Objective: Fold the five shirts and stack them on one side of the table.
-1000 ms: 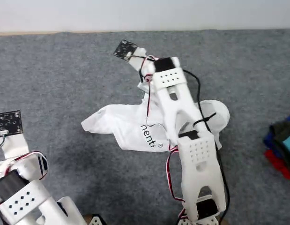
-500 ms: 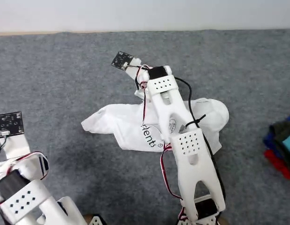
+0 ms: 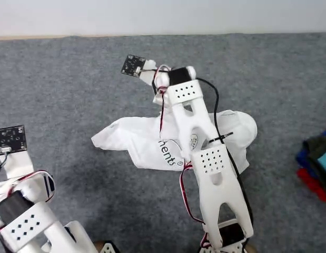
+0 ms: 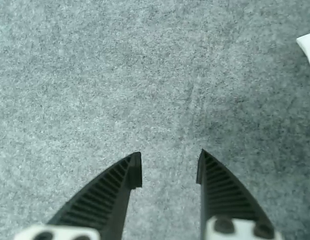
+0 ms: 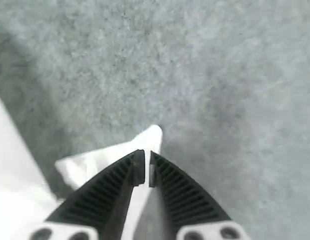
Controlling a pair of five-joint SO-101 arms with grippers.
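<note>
Pinching a fold of the white shirt [image 3: 136, 139] at its far edge, right gripper [image 5: 145, 161] is clamped narrow on the fabric. Shirt lies crumpled mid-table [image 3: 62, 79]; right arm [image 3: 205, 153] crosses it and hides its centre. Left gripper [image 4: 169, 164] is wide apart over bare grey surface, near-left. Folded pile [image 3: 316, 168] sits at right edge.

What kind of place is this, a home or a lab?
Likely a robot test bench, not a home: a white right arm over a white shirt, grey felt-like table, clothes pile at its edge.

White shirt [image 3: 132, 138], speckled grey table [image 3: 57, 79]
</note>
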